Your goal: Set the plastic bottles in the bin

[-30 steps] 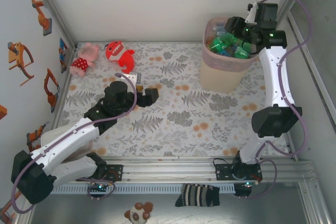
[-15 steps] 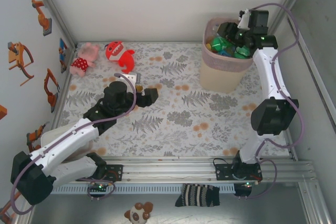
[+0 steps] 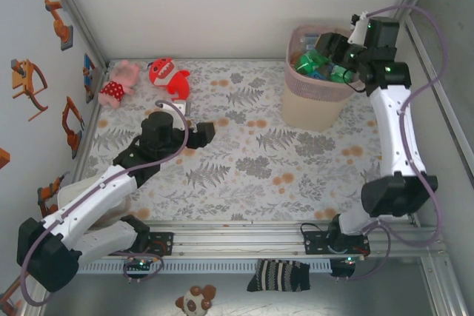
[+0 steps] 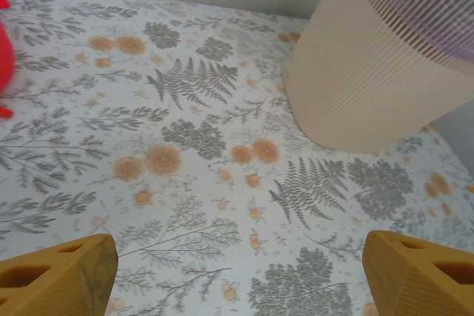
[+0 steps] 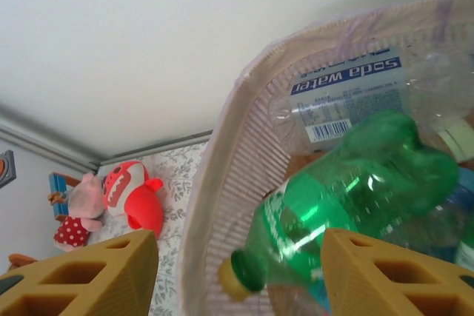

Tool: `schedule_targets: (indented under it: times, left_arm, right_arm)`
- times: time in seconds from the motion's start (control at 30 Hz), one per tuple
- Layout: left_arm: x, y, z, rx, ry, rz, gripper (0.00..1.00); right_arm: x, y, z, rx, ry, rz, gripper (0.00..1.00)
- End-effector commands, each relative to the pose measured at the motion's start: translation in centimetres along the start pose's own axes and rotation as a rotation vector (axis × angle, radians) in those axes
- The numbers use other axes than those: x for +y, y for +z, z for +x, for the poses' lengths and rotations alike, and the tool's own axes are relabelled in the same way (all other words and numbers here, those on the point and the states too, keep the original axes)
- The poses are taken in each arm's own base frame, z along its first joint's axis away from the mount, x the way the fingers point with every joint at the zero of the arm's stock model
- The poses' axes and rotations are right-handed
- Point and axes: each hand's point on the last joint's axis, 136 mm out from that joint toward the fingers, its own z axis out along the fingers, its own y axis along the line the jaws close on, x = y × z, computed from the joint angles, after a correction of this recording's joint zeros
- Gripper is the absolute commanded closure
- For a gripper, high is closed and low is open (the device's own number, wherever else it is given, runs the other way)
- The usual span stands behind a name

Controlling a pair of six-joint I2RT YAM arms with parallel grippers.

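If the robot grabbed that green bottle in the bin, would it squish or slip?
Probably squishes: the green bottle looks dented and see-through, so likely thin, empty and light. Its shiny round sides might slip or roll. It lies tilted among other bottles in the bin, so a push would likely shift it.

White arms (image 3: 92, 201), black joints (image 3: 398, 194), purple cables (image 3: 183, 122), mustard-yellow gripper fingers (image 4: 55, 275).

The light was bright and soft. Between the fingers (image 5: 96, 275) of the right pincer (image 5: 238, 246), the green bottle (image 5: 348, 183) had shiny white spots. Those fingers looked sharp.
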Motion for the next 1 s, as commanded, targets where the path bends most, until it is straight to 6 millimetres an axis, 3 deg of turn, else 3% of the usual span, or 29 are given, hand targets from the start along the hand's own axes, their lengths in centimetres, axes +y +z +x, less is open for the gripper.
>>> schedule_targets:
  times: [0.0,0.17,0.27,0.33,0.4,0.53,0.67,0.83,0.97]
  left_arm:
    - [1.2,-0.9,-1.1,-0.002,0.080,-0.053,0.13]
    - [5.0,-1.5,-1.0,0.026,0.131,-0.199,0.01]
    - [7.6,-2.0,-1.1,0.030,0.139,-0.292,0.03]
    - [9.2,-2.3,-1.1,0.030,0.142,-0.350,0.03]
    - [11.2,-2.6,-0.9,0.034,0.138,-0.423,0.03]
    - [15.1,-3.0,-0.4,0.028,0.125,-0.555,0.03]
    - [18.4,-3.3,-0.1,0.008,0.131,-0.650,0.03]
    - [20.8,-1.8,2.0,0.012,0.212,-0.698,0.03]
    - [22.1,-0.5,2.9,-0.050,0.221,-0.692,0.03]
  right_arm:
    - [-0.9,-2.5,1.8,0.005,-0.074,0.077,0.38]
    - [-2.8,-5.5,5.0,0.010,-0.139,0.174,0.31]
    - [-4.4,-6.2,7.5,0.028,-0.176,0.224,0.19]
    - [-5.4,-6.3,8.9,0.031,-0.201,0.244,0.01]
    - [-6.7,-6.1,10.0,0.008,-0.212,0.280,0.01]
    - [-10.2,-4.8,13.1,-0.004,-0.227,0.360,0.01]
    - [-13.1,-2.4,16.3,-0.004,-0.359,0.381,0.00]
    - [-16.7,0.0,19.4,-0.038,-0.438,0.441,0.00]
    - [-18.9,1.5,20.6,-0.094,-0.441,0.485,0.00]
